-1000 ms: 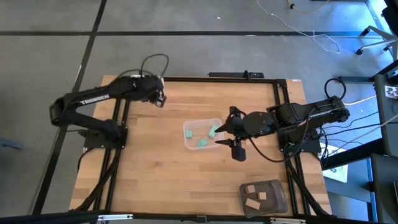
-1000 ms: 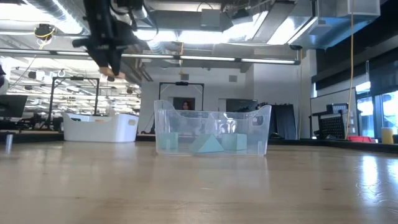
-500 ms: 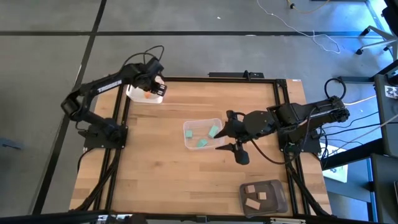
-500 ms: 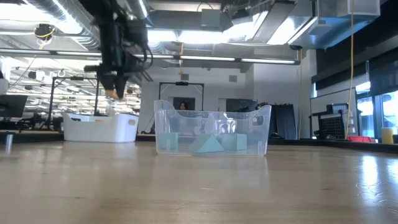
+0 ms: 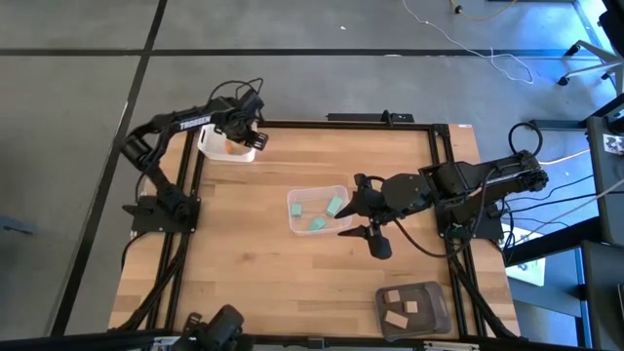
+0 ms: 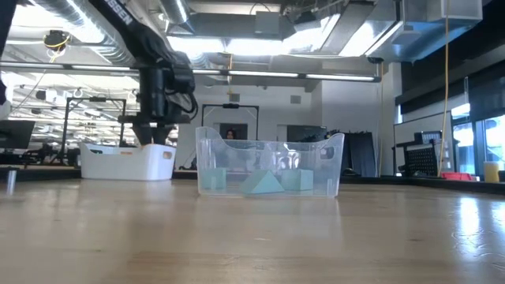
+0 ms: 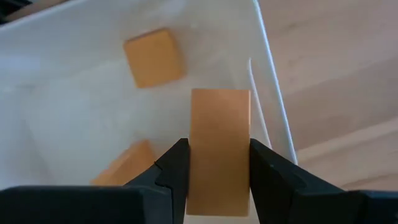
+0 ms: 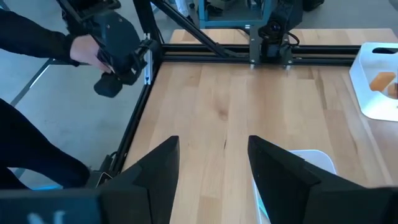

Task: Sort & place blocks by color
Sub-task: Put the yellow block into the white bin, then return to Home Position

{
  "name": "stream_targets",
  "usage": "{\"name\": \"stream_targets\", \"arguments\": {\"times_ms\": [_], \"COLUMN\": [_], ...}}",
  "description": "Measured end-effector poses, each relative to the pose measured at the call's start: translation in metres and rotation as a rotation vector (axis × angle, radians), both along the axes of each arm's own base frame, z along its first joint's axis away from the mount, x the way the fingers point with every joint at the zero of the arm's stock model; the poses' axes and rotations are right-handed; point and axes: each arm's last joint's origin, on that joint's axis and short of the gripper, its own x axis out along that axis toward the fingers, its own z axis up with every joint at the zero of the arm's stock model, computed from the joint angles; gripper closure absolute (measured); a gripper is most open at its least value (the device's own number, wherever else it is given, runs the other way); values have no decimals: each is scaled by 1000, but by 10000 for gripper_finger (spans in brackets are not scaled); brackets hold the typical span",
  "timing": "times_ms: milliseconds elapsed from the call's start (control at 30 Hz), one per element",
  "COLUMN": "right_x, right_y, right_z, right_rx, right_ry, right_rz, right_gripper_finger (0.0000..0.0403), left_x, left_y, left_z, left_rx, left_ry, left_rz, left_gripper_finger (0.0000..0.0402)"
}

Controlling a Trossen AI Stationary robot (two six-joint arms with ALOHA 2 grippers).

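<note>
At the high view's upper left, the "TROSSEN"-lettered left gripper (image 7: 219, 163) clasps 1 orange block (image 7: 219, 149) over the white tub (image 5: 219, 148); right gripper (image 5: 363, 208) gapes.

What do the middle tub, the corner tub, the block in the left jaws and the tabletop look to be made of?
Middle tub: clear, glossy, probably plastic; the teal blocks show through its wall.
Corner tub: opaque white, smooth, likely plastic.
Orange block, gripped over that tub by the left gripper: matte and evenly coloured; possibly painted wood, but that cannot be told.
Tabletop: pale wood planks with visible grain and seams.
</note>
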Motion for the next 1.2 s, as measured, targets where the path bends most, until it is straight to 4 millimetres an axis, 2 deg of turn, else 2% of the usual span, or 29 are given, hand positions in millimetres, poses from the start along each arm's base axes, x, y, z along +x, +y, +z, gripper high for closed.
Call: {"name": "stream_targets", "arguments": {"times_ms": [367, 567, 767, 867, 1000, 1100, 1200], "right_x": [0, 0, 0, 0, 0, 0, 0], "right_y": [0, 0, 0, 0, 0, 0, 0], "right_z": [0, 0, 0, 0, 0, 0, 0], "right_rx": [-1, -3, -3, -4, -4, -4, -2], "right_ry": [0, 0, 0, -1, -1, -1, 0], "right_rz": [-1, 0, 0, 0, 0, 0, 2], "right_gripper_finger": [210, 210, 210, 210, 210, 210, 210], "left_x": [5, 5, 4, 2, -6, -11, -17], "left_y": [6, 6, 4, 2, -10, -27, -52], "left_z": [-13, -13, -7, 3, 35, 61, 91], "left_rx": [-9, -12, -1, 26, 95, 133, 193], "left_ry": [-4, -1, -15, -34, -102, -182, -274], "left_rz": [-4, -4, -6, -15, -40, -77, -136], "left_gripper_finger": [279, 218, 207, 207, 207, 210, 223]}}
